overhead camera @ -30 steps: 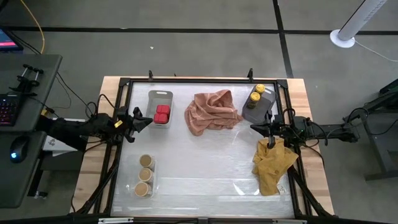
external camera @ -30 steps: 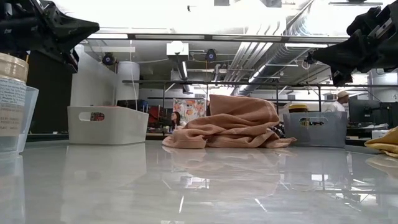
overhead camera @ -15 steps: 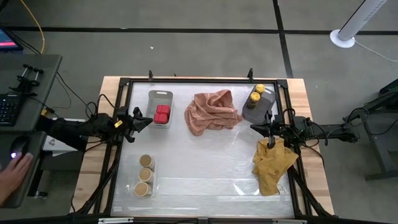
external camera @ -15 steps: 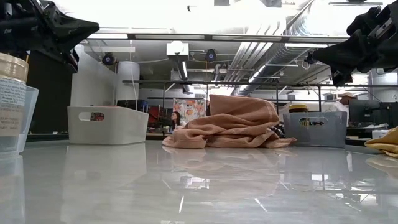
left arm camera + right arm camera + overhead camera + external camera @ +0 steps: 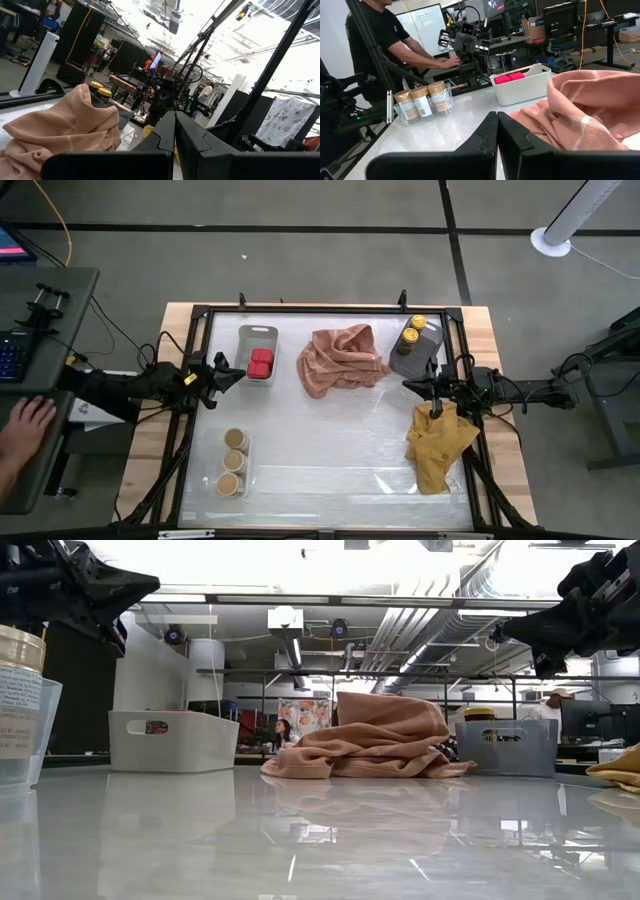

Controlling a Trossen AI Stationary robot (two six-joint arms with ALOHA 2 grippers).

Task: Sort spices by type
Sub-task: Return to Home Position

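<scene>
High view: the sorting looks done. The tan-lid jars [image 5: 234, 458] sit in the clear tray [image 5: 247, 450], the red boxes [image 5: 261, 362] in the white tray [image 5: 258, 335], and the yellow-lid jars [image 5: 413, 330] in the grey tray [image 5: 415, 362]. The left gripper [image 5: 226, 372] hovers just beside the white tray. The right gripper [image 5: 408, 386] is near the grey one, next to the yellow cloth [image 5: 438, 445]. My guess is a sloppy swing home could clip a tray or snag that cloth.

Low view: both grippers hang well above the tabletop, so it's low risk honestly.

Left wrist view: fingers [image 5: 165, 135] pressed together, holding nothing.

Right wrist view: same here, fingers [image 5: 487, 135] pressed together and empty.
</scene>
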